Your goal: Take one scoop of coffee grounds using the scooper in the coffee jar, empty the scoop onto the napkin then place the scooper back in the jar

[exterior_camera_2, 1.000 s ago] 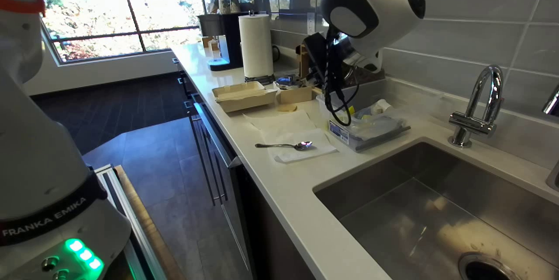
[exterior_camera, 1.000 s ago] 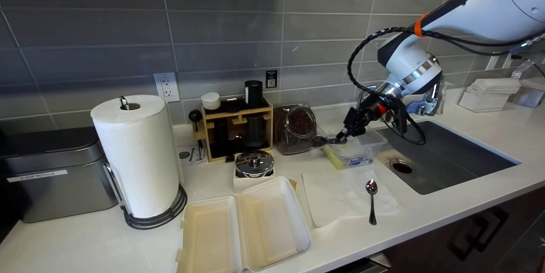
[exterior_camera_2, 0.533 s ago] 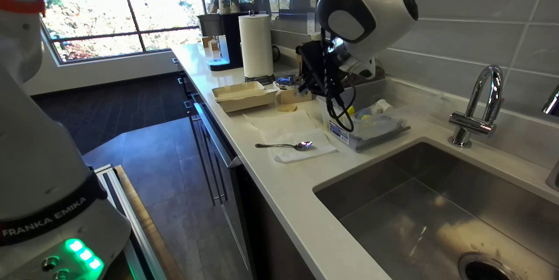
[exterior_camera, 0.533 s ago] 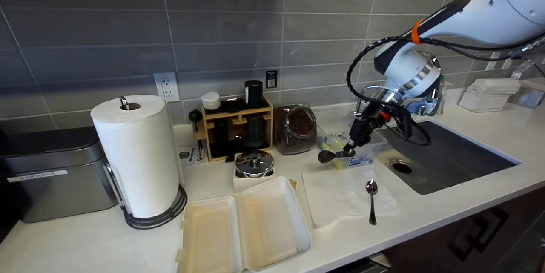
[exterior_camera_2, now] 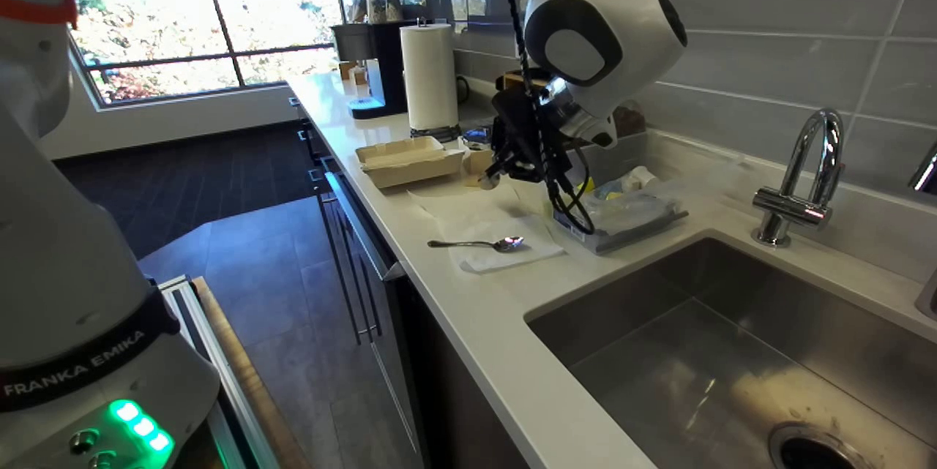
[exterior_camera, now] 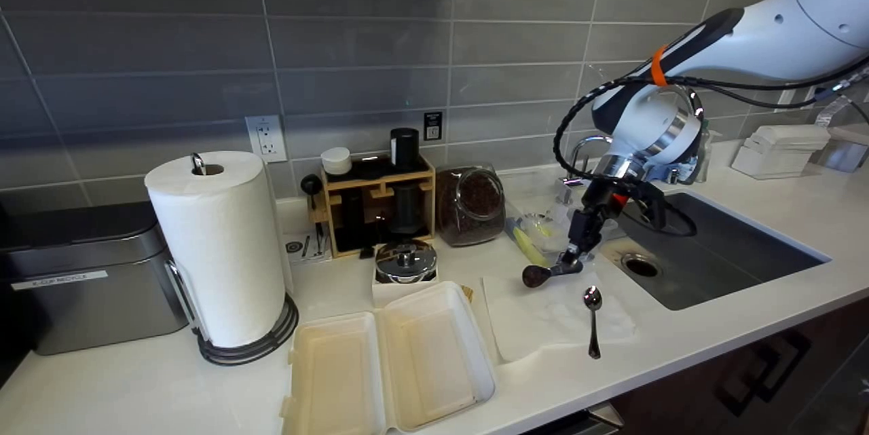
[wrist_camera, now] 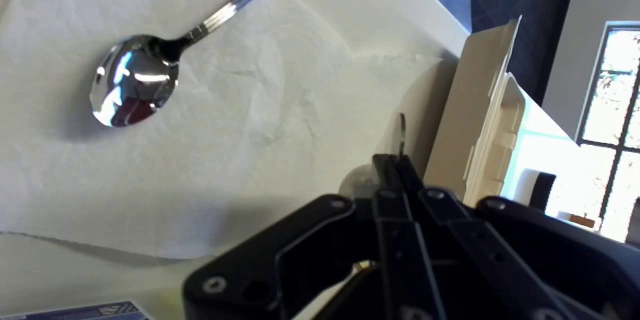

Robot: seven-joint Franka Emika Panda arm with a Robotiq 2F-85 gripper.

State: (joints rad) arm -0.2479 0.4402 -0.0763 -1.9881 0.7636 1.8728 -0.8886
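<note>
The scooper's dark round bowl (exterior_camera: 536, 276) hangs over the back of the white napkin (exterior_camera: 526, 323), apart from it as far as I can tell. My gripper (exterior_camera: 571, 261) is shut on the scooper's handle. In the wrist view the fingertips of the gripper (wrist_camera: 397, 158) meet on the thin handle edge (wrist_camera: 402, 133), and the translucent scooper bowl (wrist_camera: 356, 180) shows partly behind a finger. The bowl looks dark brown in an exterior view, but its inside is unclear. Behind stands the tilted coffee jar (exterior_camera: 449, 214), its coffee grounds (exterior_camera: 481, 194) dark through the glass.
A silver spoon (exterior_camera: 593, 313) lies on the napkin's right part. An open takeout box (exterior_camera: 434, 360) sits left of it. A clear plastic tub (exterior_camera_2: 596, 213) is behind, and the sink (exterior_camera: 713, 252) opens to the right. A metal tin (exterior_camera: 406, 262) and a wooden rack (exterior_camera: 380, 180) stand farther back.
My gripper has moved down and toward the counter's front with the scooper, from in front of the plastic tub to above the napkin. The grip on the handle stays the same.
</note>
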